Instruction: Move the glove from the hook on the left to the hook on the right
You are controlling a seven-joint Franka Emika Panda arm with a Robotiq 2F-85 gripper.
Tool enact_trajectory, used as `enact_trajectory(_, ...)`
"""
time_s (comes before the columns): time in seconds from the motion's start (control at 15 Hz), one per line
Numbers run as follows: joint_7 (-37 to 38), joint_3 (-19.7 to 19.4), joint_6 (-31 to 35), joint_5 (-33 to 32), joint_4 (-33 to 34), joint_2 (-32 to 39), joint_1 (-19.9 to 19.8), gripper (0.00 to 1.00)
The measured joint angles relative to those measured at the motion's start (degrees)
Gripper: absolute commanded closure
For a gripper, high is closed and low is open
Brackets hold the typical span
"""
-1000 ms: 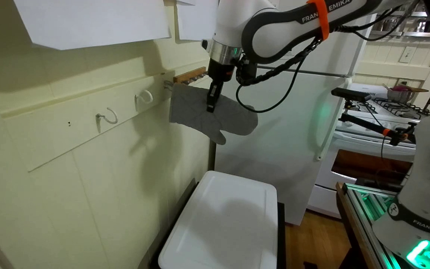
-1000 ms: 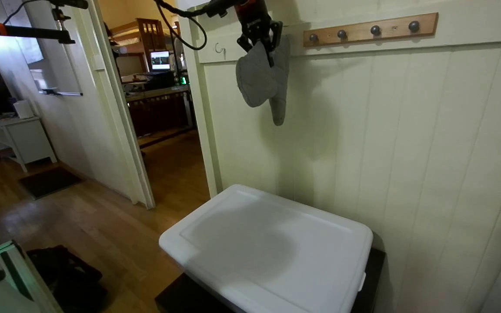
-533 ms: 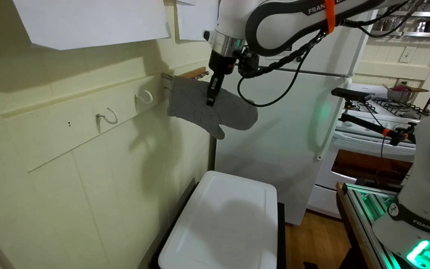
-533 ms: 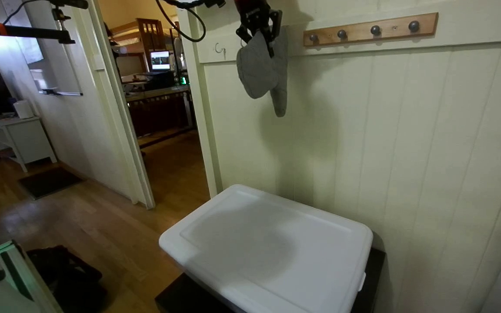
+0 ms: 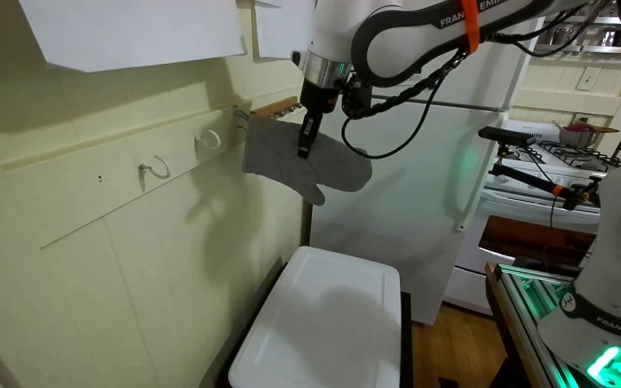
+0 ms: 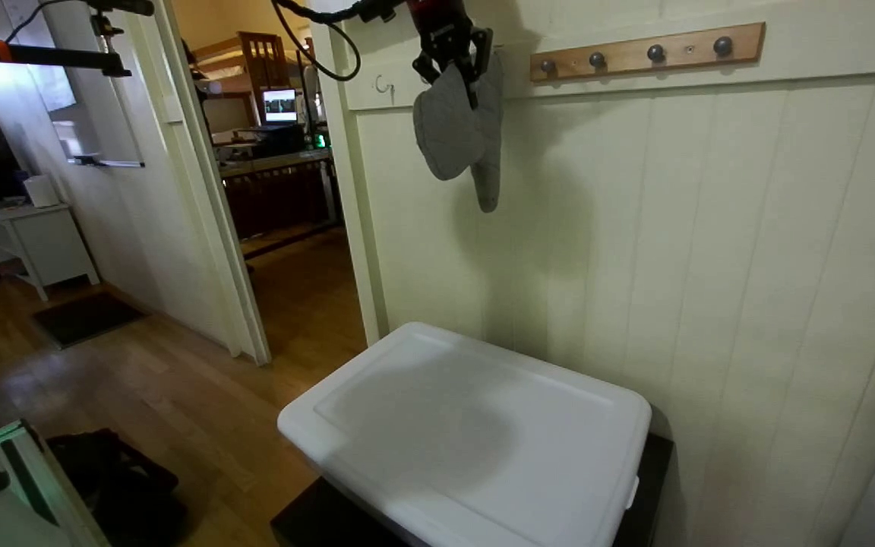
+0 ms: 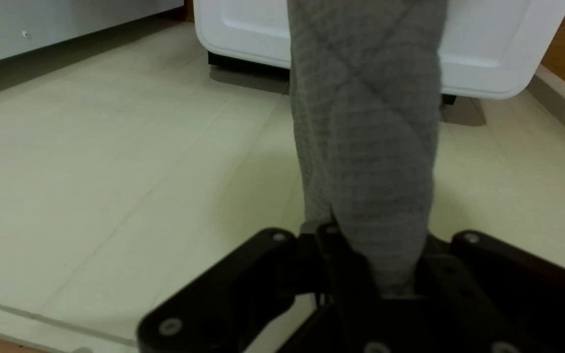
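Cream panelled wall (image 6: 711,243), wooden floor (image 6: 187,380), white fridge (image 5: 397,215)

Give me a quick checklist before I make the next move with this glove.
1. Gripper closed on the glove: ok.
2. Glove off the leftmost hook and the next hook in an exterior view: ok.
3. Glove seated on any other hook: cannot tell; details beside its cuff are too small.
4. Glove not touching the wooden peg rail: ok, a gap shows.
5. Glove off the white lid: ok, above it.
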Motion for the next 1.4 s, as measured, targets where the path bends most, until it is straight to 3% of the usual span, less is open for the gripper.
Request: enact_trajectory(1.4,-2.09,-0.32,-2.58,-0.13,0.78,0.95,0.00,0.97)
